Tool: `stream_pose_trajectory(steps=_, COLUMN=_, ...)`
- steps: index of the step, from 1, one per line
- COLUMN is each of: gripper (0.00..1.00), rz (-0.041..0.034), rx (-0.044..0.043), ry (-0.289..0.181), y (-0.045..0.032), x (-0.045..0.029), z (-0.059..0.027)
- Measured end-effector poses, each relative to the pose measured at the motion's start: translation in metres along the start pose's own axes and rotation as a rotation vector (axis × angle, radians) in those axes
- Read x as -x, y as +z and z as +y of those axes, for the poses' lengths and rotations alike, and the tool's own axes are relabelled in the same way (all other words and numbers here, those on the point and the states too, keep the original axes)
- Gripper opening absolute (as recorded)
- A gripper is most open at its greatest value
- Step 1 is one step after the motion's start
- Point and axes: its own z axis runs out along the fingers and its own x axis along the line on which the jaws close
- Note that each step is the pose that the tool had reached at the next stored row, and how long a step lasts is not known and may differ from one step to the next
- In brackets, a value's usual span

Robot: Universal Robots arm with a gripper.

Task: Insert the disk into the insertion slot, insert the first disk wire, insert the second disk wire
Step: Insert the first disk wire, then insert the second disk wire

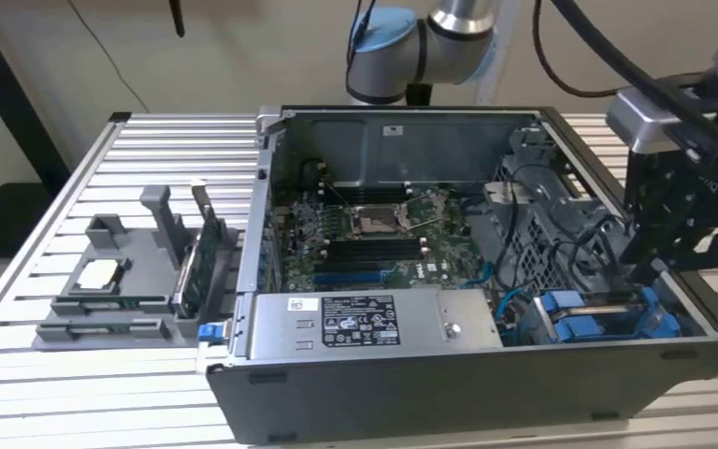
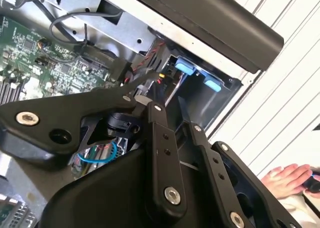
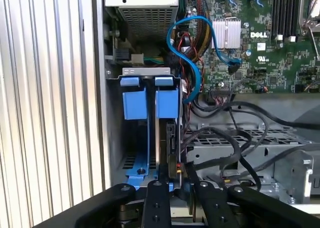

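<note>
While the arm point(image 1: 677, 178) is reaching down from the exterior view's right, we are looking at a slatted metal bench point(image 1: 35, 393) that is carrying an open computer case point(image 1: 459, 393). Inside the case, a green motherboard point(image 1: 372, 234) is lying flat in the bottom, and a silver power-supply box point(image 1: 372, 323) is sitting along the near wall. To the exterior view's left of the case, a grey holder point(image 1: 122, 281) is resting on the bench, with a green card point(image 1: 197, 271) standing on edge in it.

In the case's corner at the exterior view's right, the insertion slot point(image 3: 115, 133) is sitting just beside the power-supply box. The disk point(image 3: 169, 138) is standing on edge inside the slot, just beside a second blue carrier point(image 3: 135, 98).

The claw point(image 3: 176, 170) is hanging right at the disk's exposed end, in among black cables point(image 3: 240, 138). It is spread partway. A blue cable point(image 3: 192, 19) is looping over the motherboard near the slot. In the second wrist view, a person's hand point(image 2: 287, 180) is showing beyond the case's outer wall, over the bench slats.
</note>
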Motion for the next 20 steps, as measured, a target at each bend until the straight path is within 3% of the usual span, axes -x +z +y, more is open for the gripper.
stream_pose_trajectory(steps=5, gripper=0.27, rz=0.0000, rx=0.0010, ry=0.000, y=-0.0111, x=0.0002, z=-0.0007)
stream_pose_trajectory(steps=12, gripper=0.27, rz=-0.0026, rx=0.0013, ry=0.000, y=-0.0126, x=0.0002, z=-0.0009)
stream_pose_trajectory(steps=13, gripper=0.27, rz=-0.0128, rx=0.0015, ry=0.001, y=-0.0126, x=0.0002, z=-0.0008)
stream_pose_trajectory(steps=16, gripper=0.27, rz=-0.0526, rx=0.0026, ry=0.003, y=-0.0124, x=0.0002, z=-0.0009)
stream_pose_trajectory(steps=18, gripper=0.27, rz=-0.0628, rx=0.0029, ry=0.004, y=-0.0124, x=0.0003, z=-0.0008)
stream_pose_trajectory(steps=20, gripper=0.27, rz=-0.0636, rx=0.0029, ry=0.004, y=-0.0124, x=0.0003, z=-0.0008)
